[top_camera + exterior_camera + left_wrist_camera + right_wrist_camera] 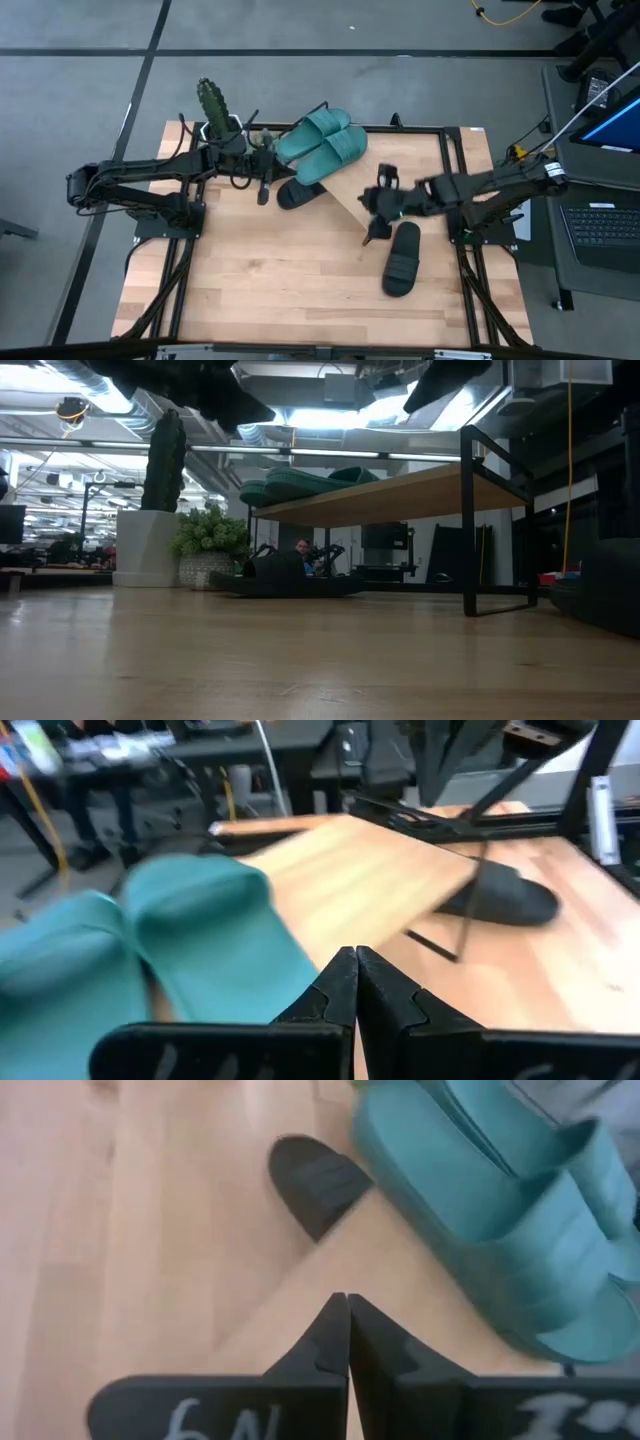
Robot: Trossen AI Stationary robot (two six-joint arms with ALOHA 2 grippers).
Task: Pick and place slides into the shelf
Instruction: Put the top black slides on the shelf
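Both teal slides [325, 145] lie on the shelf [375, 185]; one black slide [403, 259] rests on the table, another [297, 193] pokes from under the shelf. They look light, rubbery and bendable, so the broad strap seems the best hold; the left gripper [264, 194] and right gripper [372, 237] are both pressed together, empty

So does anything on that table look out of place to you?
Yes. The two teal slides sit on the shelf, but one black slide lies half tucked under its edge and the other black slide lies on the table. Both hands are shut and empty.
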